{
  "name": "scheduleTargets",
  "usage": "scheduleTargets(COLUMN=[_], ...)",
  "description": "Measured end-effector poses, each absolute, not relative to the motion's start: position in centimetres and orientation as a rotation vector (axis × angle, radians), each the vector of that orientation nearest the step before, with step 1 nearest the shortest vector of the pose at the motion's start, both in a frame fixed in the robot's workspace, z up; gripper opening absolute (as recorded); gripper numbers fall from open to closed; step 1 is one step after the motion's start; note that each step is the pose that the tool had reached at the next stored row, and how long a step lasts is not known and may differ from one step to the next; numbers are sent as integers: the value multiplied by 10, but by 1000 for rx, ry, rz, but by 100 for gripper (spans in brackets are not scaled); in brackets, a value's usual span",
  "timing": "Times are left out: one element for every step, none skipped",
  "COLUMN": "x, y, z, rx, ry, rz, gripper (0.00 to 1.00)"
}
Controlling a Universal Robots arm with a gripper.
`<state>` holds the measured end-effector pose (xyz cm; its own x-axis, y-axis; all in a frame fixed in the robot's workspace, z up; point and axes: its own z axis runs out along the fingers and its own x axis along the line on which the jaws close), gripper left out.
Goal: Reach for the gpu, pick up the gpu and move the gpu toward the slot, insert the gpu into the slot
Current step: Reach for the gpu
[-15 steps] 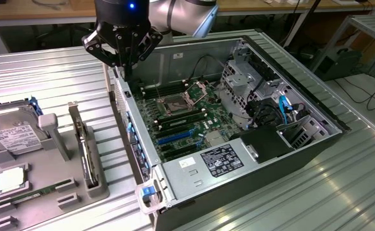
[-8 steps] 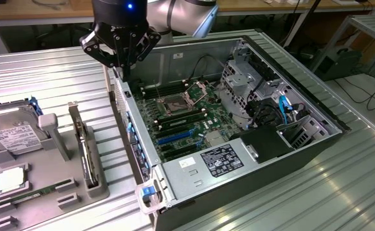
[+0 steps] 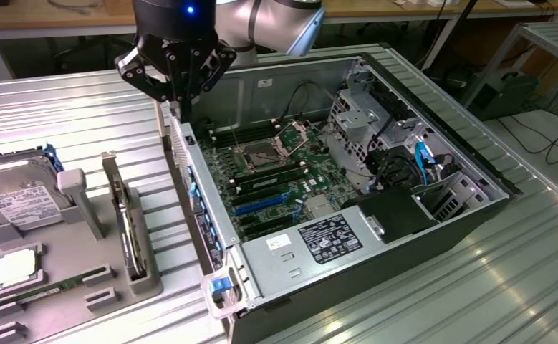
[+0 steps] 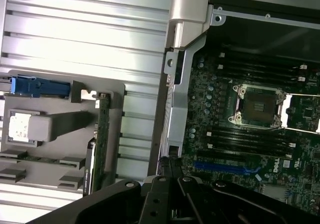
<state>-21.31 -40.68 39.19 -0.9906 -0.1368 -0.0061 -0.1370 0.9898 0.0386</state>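
- My tool [image 3: 179,106] [image 4: 170,166] is pinched shut, its fingers together with nothing between them.
- It hangs just above the rear wall of the open computer case [image 3: 185,166] [image 4: 175,114], right at the wall's top edge.
- The slot [image 3: 259,204] [image 4: 225,166], a blue strip on the green motherboard [image 3: 303,168] [image 4: 210,108], lies inside the case, below my tool and just past that wall.
- Farther in than the slot sits the open processor socket [image 3: 259,154] [image 4: 257,103].
- The gpu [image 3: 126,215] [image 4: 100,144] is on the other side of the wall, outside the case and well apart from my tool. It stands on its long edge in a grey holder [image 3: 78,279] [image 4: 60,149].
- Its metal bracket [image 3: 109,166] rises at the end nearer my tool.
- The holder rests on the ribbed metal surface [image 3: 78,107] [image 4: 75,33].
- Beyond the gpu, a labelled hard drive [image 3: 21,197] lies flat in the same holder.
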Motion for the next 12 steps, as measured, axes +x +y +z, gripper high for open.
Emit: scheduleTargets(x=[-214, -214, -215, -215, -216, -216, -216, -217, -217, -218, -218, -219], y=[-407, -407, -407, -407, -407, -407, -408, -408, -408, -408, -408, -408], z=[392, 392, 392, 392, 392, 392, 392, 392, 392, 392, 392, 392], rx=[-220, -225, -229, -234, -237, -240, -244, -247, -251, -255, -260, -264], ry=[3130, 3130, 3129, 3129, 3129, 3129, 3129, 3128, 3128, 3128, 3128, 3127], rz=[61, 61, 61, 61, 61, 61, 61, 61, 61, 61, 61, 61], gripper=[11, 11, 11, 11, 11, 11, 11, 11, 11, 11, 11, 11])
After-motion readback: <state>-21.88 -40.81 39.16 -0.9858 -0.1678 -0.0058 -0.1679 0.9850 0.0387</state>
